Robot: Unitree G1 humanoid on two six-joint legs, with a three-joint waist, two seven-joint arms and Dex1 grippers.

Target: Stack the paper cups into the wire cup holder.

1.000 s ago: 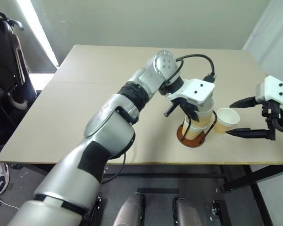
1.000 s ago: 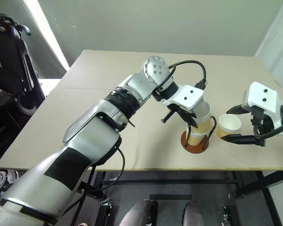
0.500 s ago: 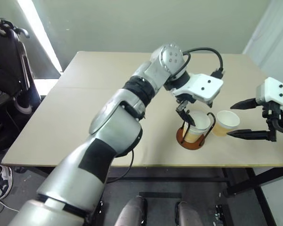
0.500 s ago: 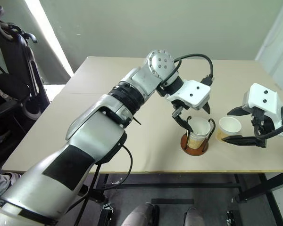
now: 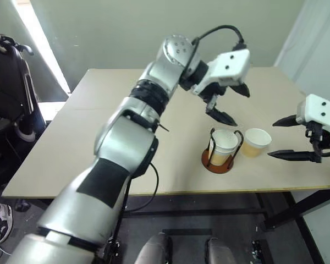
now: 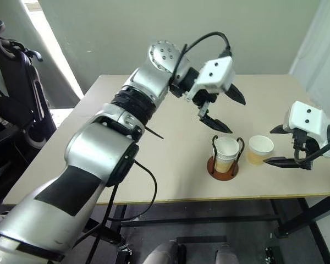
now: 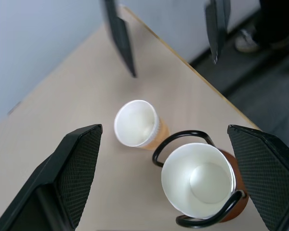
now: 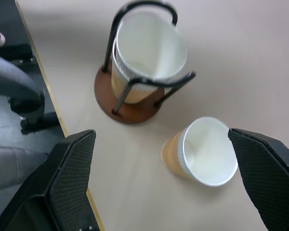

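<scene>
stacked paper cups (image 6: 226,152) seated in the wire cup holder (image 6: 224,166), near the counter's (image 6: 126,137) front edge toward its right corner. upper cup visibly canted inside the lower one in the right wrist view, so likely to jam or ride up when another is pushed in. last loose cup (image 6: 260,149) upright just beside the holder on its right side, apart from it. left gripper (image 6: 223,109) raised above the holder, fingers spread wide, empty. right gripper (image 6: 279,145) beside the loose cup, fingers apart but still short of it, nothing held. risks: crushing the thin paper wall on closing, nudging the cup into the wire loops, tipping the light holder, or knocking the cup off the near edge.
</scene>
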